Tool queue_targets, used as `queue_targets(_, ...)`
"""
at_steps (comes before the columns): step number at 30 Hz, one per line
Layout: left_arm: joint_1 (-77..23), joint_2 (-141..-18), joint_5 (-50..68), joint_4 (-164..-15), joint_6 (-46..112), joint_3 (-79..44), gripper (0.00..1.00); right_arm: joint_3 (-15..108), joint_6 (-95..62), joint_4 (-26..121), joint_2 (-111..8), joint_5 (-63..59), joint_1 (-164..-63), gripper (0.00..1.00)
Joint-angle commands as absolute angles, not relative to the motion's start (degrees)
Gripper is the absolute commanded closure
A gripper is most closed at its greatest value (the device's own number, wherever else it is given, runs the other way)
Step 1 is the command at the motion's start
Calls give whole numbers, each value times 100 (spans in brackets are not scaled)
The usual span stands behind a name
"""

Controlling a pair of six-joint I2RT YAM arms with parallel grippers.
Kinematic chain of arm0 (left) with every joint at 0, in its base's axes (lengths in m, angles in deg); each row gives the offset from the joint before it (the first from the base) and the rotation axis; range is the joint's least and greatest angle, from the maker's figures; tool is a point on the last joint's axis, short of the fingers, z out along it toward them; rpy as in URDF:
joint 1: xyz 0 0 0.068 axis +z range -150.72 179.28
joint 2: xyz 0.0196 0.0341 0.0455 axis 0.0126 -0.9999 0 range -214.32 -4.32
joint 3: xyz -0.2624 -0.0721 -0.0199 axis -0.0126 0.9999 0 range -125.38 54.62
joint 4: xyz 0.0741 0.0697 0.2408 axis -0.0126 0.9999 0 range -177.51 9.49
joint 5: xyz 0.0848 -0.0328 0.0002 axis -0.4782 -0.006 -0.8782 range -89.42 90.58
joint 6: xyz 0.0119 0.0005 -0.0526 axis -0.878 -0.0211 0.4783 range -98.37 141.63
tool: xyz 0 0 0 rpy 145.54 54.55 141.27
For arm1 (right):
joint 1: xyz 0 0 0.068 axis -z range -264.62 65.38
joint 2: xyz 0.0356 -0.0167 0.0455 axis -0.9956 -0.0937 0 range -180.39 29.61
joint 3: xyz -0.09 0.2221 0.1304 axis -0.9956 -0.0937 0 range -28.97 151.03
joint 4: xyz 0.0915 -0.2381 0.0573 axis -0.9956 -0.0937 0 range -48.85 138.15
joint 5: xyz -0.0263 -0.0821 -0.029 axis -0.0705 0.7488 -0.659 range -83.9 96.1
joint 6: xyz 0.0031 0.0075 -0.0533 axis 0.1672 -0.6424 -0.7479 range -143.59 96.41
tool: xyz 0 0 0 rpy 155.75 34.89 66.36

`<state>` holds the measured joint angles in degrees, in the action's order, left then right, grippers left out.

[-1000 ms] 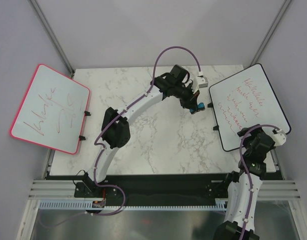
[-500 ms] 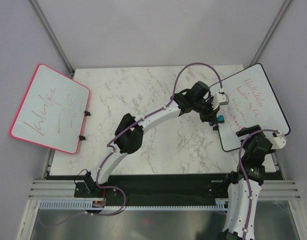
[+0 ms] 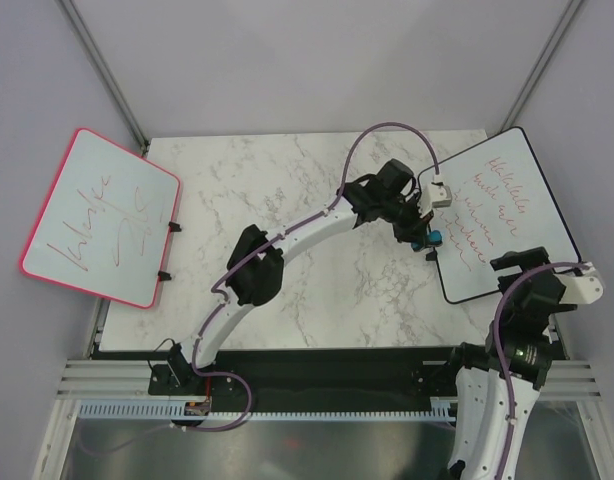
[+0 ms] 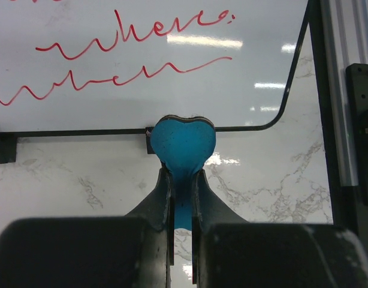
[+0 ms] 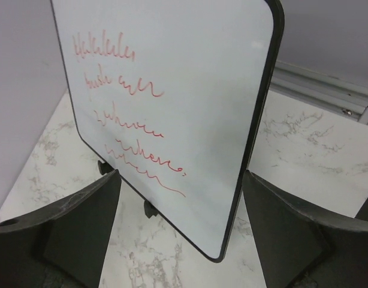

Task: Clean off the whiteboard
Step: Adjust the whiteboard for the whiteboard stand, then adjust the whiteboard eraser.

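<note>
At the marble counter's [image 3: 317, 280] edge, the black-framed whiteboard [image 3: 497, 215] leans just ahead of both hands, covered in orange-red handwriting. The right hand [image 5: 181, 180] gapes wide, empty; the left hand [image 4: 181, 180] is clamped on a blue heart-shaped eraser [image 4: 183, 141] at the board's frame.

Robot lab cell: grey panel walls [image 3: 287, 60], alu frame rails [image 3: 97, 380], marble-top bench [image 3: 317, 290].

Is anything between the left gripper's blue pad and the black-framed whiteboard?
Nothing visible. The left gripper, shut on the blue heart-shaped pad, holds it at the framed edge of the whiteboard; only bare marble table lies below.
</note>
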<state>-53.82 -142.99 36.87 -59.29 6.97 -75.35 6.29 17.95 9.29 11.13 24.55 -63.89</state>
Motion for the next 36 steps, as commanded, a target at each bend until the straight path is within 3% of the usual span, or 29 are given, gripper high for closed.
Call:
queue_targets(1,-5267,-13678,4275,-5536,441,-7712,98,1468,1404,360,1071,2561,-6493,9)
queue_targets(8,-4697,-13168,5882,-5026,650,-7703,98,2411,341,524,1045,1158,-6581,3)
queue_targets(13,-4283,-12790,6648,-4788,975,-7879,98,2482,-108,2166,633,-1931,-6774,2)
queue_targets(16,-3896,-12509,7412,-4761,1257,-7914,98,2412,14,3177,282,-2911,-6792,2)
queue_targets(20,-3466,-12157,7870,-4770,1600,-7836,98,1693,1434,5713,-115,-4239,-6792,15)
queue_targets(21,-3430,-12061,7906,-4770,1644,-7809,98,1238,2413,7155,-264,-4268,-6818,17)
queue_targets(23,-3377,-11990,7959,-4770,1706,-7774,98,1015,2860,8037,-457,-4164,-6932,22)
queue_targets(26,-3368,-11963,7994,-4761,1776,-7818,98,1110,2521,8102,-862,-3935,-7599,26)
queue_targets(31,-3368,-12068,8021,-4787,1934,-7967,98,1628,1336,7697,-1687,-3215,-9284,19)
queue_targets(36,-3359,-12060,7986,-4822,1952,-7923,98,1656,1183,8029,-2048,-3037,-9613,19)
